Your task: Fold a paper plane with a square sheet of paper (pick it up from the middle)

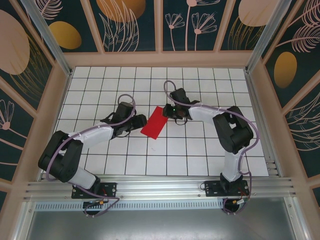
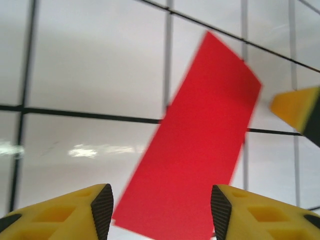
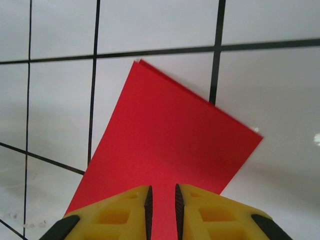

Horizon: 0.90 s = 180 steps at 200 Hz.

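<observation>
From above, the square sheet of paper (image 1: 154,123), folded once into a narrow red rectangle, lies tilted on the white gridded desk (image 1: 200,150) about midway between the two arms. The left pincer (image 1: 136,121) sits just beside its left long edge and the right pincer (image 1: 169,111) at its upper right corner. With one at each side, they look placed to work the fold from both ends.

In the left wrist view the left pincer (image 2: 161,212) stands wide open, its yellow fingers (image 2: 95,212) apart on either side of the sheet's near end and holding nothing. The sheet (image 2: 200,140) lies flat on the desk beneath. A yellow fingertip (image 2: 296,106) of the other arm shows near the sheet's far corner.

In the right wrist view the right pincer (image 3: 162,202) has its jaws almost together, with only a thin slit showing red between them. It hangs over the sheet (image 3: 170,135), whose doubled edge shows at the far corner. Whether the jaws pinch the paper or merely hang above it, I cannot tell.
</observation>
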Available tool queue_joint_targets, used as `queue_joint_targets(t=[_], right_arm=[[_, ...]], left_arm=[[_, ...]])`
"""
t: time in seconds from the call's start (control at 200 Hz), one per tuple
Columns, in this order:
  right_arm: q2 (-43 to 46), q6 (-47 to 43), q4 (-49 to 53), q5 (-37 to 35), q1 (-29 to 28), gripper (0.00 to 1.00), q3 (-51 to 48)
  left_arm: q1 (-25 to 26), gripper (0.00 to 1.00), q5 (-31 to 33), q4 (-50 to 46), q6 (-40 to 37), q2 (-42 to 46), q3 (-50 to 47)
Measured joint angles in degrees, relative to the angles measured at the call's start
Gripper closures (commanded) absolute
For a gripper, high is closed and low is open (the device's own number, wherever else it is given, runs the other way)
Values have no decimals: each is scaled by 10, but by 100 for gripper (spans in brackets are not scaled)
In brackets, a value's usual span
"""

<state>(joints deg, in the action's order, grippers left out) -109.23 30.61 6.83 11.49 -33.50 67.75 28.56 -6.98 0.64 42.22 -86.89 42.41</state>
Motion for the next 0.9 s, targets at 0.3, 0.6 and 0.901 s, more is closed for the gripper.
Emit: queue_joint_targets(t=[0.3, 0.6, 0.901], right_arm=[[-65, -11, 28, -1, -6, 77, 53], [-130, -94, 60, -1, -3, 77, 153], [-103, -88, 97, -33, -60, 78, 160]], left_arm=[[-6, 40, -46, 6, 7, -16, -23], [-7, 40, -67, 14, 8, -25, -24], [-46, 35, -56, 32, 26, 3, -54]])
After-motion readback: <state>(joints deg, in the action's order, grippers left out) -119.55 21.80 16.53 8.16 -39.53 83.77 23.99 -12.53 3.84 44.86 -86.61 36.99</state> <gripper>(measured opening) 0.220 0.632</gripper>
